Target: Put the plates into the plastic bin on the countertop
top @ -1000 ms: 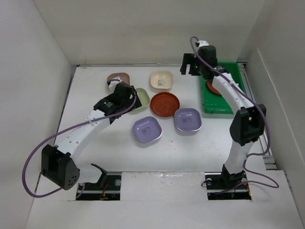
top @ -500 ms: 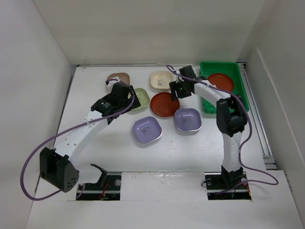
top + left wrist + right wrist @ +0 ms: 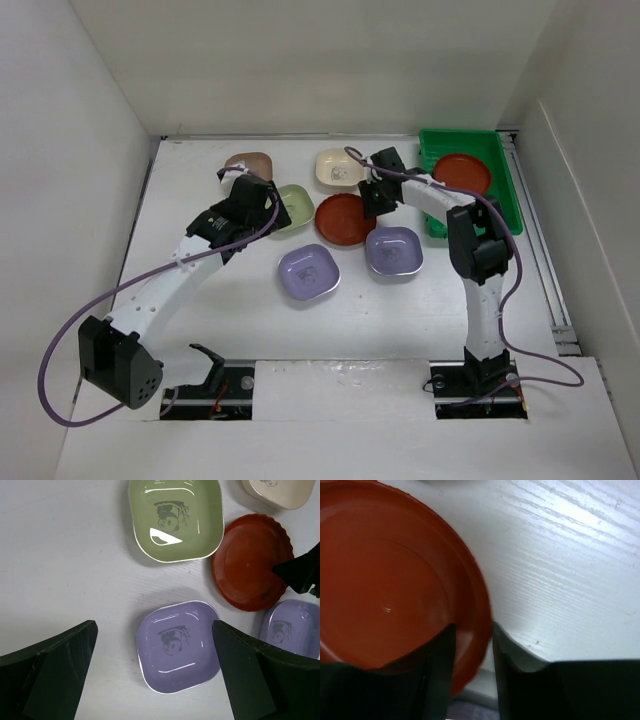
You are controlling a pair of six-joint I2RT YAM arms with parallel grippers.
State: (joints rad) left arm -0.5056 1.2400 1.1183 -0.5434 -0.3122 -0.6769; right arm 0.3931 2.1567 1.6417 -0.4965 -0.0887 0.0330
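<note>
A round red-brown plate (image 3: 345, 218) (image 3: 385, 580) lies on the white countertop (image 3: 200, 300). My right gripper (image 3: 372, 197) (image 3: 472, 635) is closing on its right rim, one finger inside the plate and one outside. Another red-brown plate (image 3: 462, 172) lies in the green plastic bin (image 3: 437, 225). My left gripper (image 3: 262, 205) (image 3: 154, 630) hangs open above a lavender plate (image 3: 177, 647) (image 3: 308, 271). A light green plate (image 3: 175, 517) sits just beyond it. A second lavender plate (image 3: 394, 250), a cream plate (image 3: 339, 168) and a tan-pink plate (image 3: 247, 163) rest on the countertop.
White walls enclose the countertop on the left, back and right. The bin stands at the back right against the wall. The plates cluster close together in the middle, with the right arm reaching over the bin's left edge.
My right arm swung from over the bin to the red-brown plate on the countertop and is closing its jaws over the rim. A red-brown plate now shows in the bin. The left arm barely moved.
</note>
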